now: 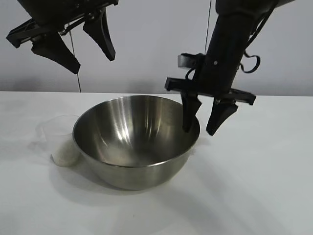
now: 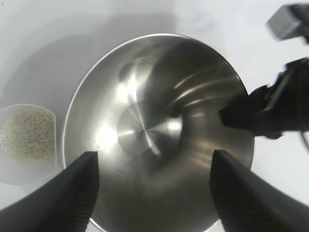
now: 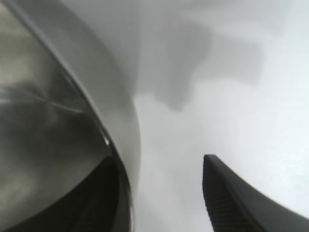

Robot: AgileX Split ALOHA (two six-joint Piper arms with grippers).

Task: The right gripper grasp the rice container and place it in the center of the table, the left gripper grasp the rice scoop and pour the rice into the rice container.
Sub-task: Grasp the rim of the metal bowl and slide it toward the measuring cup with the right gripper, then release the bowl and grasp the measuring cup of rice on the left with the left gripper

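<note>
Steel rice container, bare inside; rice in rice scoop beside.

left arm: black, with a flat crossbar above the left gripper
left fingers: broad, tapered, black, finely ribbed
right arm: black casing, looped black cable at its side
right gripper: black crossbar, two pointed fingers

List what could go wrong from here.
1. The right end effector straddles the bowl rim, one finger inside; lifting off-line could snag and shift the bowl.
2. The cup of rice sits close against the bowl; the left end effector may bump the bowl while grasping it.
</note>
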